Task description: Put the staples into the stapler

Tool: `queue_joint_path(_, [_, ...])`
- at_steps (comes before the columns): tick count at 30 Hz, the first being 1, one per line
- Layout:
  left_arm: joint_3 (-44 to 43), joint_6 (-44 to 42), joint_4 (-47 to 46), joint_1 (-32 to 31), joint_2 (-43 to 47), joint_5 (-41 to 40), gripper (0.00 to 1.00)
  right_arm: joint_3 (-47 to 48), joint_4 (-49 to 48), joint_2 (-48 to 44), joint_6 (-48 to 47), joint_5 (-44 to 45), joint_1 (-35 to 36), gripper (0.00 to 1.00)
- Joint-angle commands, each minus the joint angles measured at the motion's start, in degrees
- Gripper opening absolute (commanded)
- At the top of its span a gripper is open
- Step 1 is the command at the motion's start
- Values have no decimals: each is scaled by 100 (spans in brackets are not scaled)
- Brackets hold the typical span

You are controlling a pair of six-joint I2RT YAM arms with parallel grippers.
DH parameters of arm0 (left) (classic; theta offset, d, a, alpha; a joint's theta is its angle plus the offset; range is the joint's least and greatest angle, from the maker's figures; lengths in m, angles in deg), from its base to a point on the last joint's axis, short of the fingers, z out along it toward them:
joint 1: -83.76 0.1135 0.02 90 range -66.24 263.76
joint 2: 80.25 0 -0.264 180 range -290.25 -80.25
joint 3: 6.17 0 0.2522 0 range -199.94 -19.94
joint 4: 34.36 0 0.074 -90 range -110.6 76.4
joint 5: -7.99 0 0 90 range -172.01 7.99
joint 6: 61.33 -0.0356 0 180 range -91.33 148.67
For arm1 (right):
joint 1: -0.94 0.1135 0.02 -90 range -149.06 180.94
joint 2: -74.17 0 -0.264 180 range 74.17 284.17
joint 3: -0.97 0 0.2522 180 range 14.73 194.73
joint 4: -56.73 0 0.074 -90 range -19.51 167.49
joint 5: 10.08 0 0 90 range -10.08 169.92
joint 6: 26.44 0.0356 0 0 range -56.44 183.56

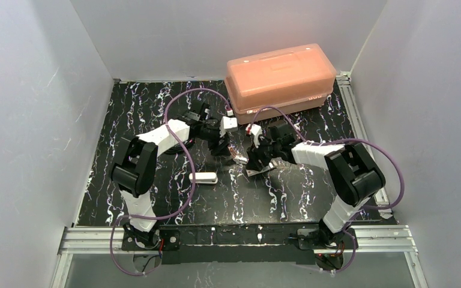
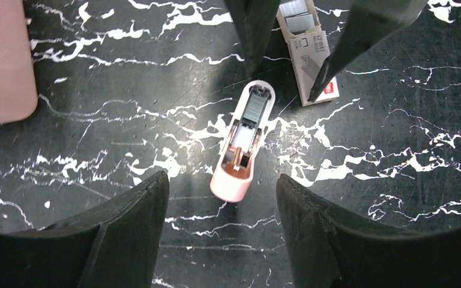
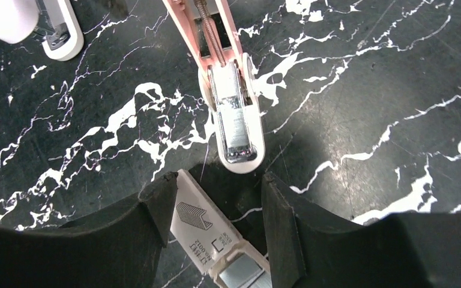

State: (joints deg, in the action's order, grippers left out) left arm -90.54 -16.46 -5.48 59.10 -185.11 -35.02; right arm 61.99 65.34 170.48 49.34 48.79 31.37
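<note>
The small white-and-pink plastic stapler [image 2: 244, 135] lies hinged open on the black marbled bench [image 2: 396, 198], silvery channel upward. The left jaws stand wide by its pink end, holding nothing. The right jaws straddle a whitish packet [image 3: 199, 231] of silver-grey staples [image 3: 240, 278], one side not touching it.

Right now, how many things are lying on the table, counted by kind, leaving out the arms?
Open stapler: 1
Staple packet: 1
Orange lidded box: 1
White oblong item, possibly another stapler: 1
Total: 4
</note>
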Motion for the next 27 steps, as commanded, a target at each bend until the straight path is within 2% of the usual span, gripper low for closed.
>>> queue_joint_path(1, [60, -502, -61, -149, -141, -58, 62, 256, -187, 185, -222, 190, 121, 59])
queue_joint_path(19, [125, -904, 39, -242, -339, -141, 39, 420, -267, 667, -248, 461, 222, 34])
queue_joint_path(22, [106, -820, 32, -277, -350, -125, 32, 424, -263, 703, -257, 445, 221, 30])
queue_joint_path(25, [100, -640, -11, -359, -360, -152, 19, 424, -259, 764, -261, 400, 223, 25])
queue_joint_path(27, [119, -486, -116, -452, -362, -192, 16, 424, -269, 788, -257, 368, 218, 23])
